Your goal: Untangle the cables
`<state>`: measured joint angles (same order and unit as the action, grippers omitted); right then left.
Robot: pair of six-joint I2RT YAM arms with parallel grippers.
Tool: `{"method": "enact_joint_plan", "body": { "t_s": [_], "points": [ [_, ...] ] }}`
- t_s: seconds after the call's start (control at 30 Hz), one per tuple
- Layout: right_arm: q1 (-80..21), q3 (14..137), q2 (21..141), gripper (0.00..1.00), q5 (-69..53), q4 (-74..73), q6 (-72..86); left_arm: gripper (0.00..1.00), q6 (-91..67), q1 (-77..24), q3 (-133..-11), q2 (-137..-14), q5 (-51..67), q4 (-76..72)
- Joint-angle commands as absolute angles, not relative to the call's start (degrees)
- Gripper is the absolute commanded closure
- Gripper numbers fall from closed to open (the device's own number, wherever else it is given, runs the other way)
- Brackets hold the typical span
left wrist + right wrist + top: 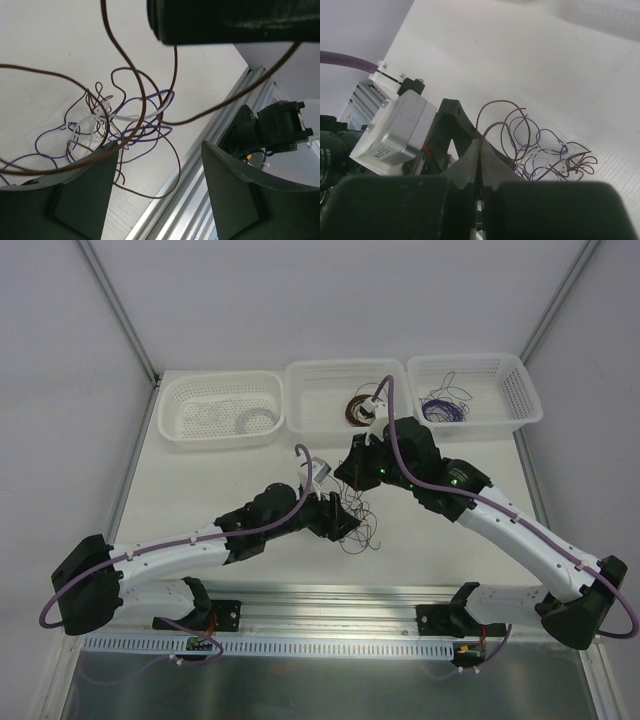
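The cables [362, 525] are a small scribble of thin purple, brown and pale wires lying on the white table near its front middle. My left gripper [345, 521] is held well above the tangle. In the left wrist view it [160, 150] is open above the cables [107, 120], and a brown strand drapes over its left finger [95, 190]. My right gripper [347, 476] hangs high above the tangle. In the right wrist view it [481, 146] is shut on a brown wire that arcs down to the cables [545, 157].
Three white baskets line the back edge. The left basket [220, 377] holds a white coil [255, 421], the middle basket [345, 366] a brown coil [358, 408], the right basket [465, 359] purple wire [445, 410]. An aluminium rail [330, 600] runs along the table's front edge.
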<state>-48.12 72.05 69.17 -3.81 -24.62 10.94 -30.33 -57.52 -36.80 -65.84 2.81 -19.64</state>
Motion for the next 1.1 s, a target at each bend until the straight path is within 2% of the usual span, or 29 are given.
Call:
{"method": "enact_joint_plan", "body": {
  "t_s": [0.0, 0.13, 0.23, 0.37, 0.4, 0.47, 0.5, 0.57, 0.8, 1.07],
  "points": [
    [-49.74, 71.46, 67.85, 0.99, -0.97, -20.39, 13.97, 0.32, -28.74, -59.06, -37.00, -67.67, -1.91, -26.71],
    [-51.06, 70.93, 67.33, 0.99, 2.10, -19.60, 15.82, 0.33, -31.10, -60.73, -36.21, -70.39, -8.95, -29.26],
    [-51.42, 70.58, 66.62, 0.99, 2.81, -19.07, 17.04, 0.42, -33.65, -61.00, -35.16, -72.15, -14.05, -31.11],
    [-51.59, 70.75, 65.74, 0.99, 2.55, -19.51, 17.93, 0.59, -36.56, -61.08, -33.49, -73.39, -20.20, -32.43],
    [-51.50, 70.93, 65.57, 0.99, 2.55, -20.03, 18.10, 0.70, -37.00, -61.08, -32.88, -73.65, -21.78, -32.69],
    [-51.50, 71.45, 64.78, 0.99, 2.90, -20.48, 18.02, 0.81, -37.79, -61.08, -32.43, -73.91, -22.85, -33.05],
    [-51.50, 71.80, 64.51, 0.99, 3.25, -21.70, 17.84, 0.93, -37.88, -61.08, -32.26, -74.18, -23.46, -32.79],
    [-51.50, 73.73, 63.73, 0.99, 4.65, -23.11, 16.71, 1.00, -38.14, -61.08, -31.82, -74.53, -23.90, -32.26],
    [-50.01, 82.15, 61.97, 0.99, 8.87, -31.27, 11.35, 1.00, -43.50, -60.56, -32.25, -76.19, -28.30, -20.76],
    [-41.58, 87.62, 59.41, 0.99, 8.97, -36.12, 7.03, 1.00, -51.76, -55.29, -34.10, -80.15, -22.87, -8.98]
  ]
}}
